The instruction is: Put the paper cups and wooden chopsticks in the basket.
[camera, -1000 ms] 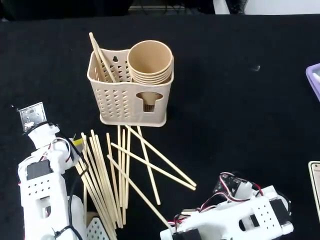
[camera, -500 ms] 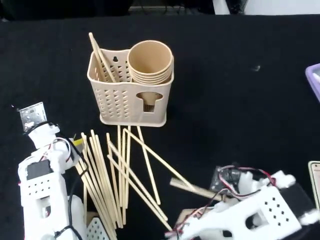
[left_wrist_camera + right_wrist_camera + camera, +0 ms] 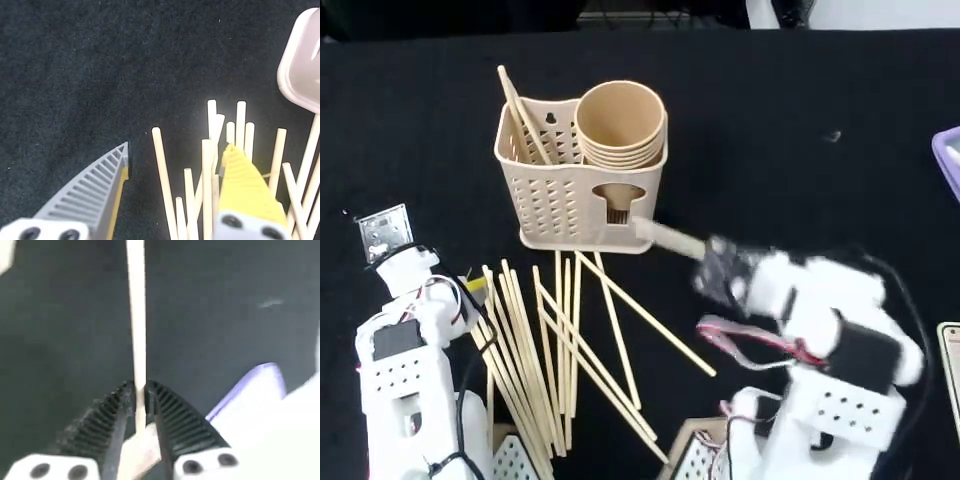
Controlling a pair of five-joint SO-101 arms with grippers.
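Note:
A beige perforated basket (image 3: 570, 195) stands at the back left and holds a stack of paper cups (image 3: 620, 120) and two leaning chopsticks (image 3: 520, 108). Several loose wooden chopsticks (image 3: 555, 350) lie fanned in front of it. My right gripper (image 3: 718, 268) hangs just right of the basket's front corner. It is shut on one chopstick (image 3: 665, 238) whose tip points at the basket; the wrist view shows that chopstick (image 3: 136, 315) pinched by the gripper (image 3: 140, 387). My left gripper (image 3: 177, 146) is open over the chopstick ends (image 3: 212, 130) at the pile's left side.
A purple tray (image 3: 948, 155) sits at the right table edge, with a card-like object (image 3: 951, 365) below it. A small metal plate (image 3: 385, 232) is mounted on the left arm (image 3: 405, 370). The black cloth right of the basket is bare.
The right arm has lifted from the table's front edge with a chopstick and swung up toward the basket. One crossed chopstick has swung round in the pile. The left arm stayed still.

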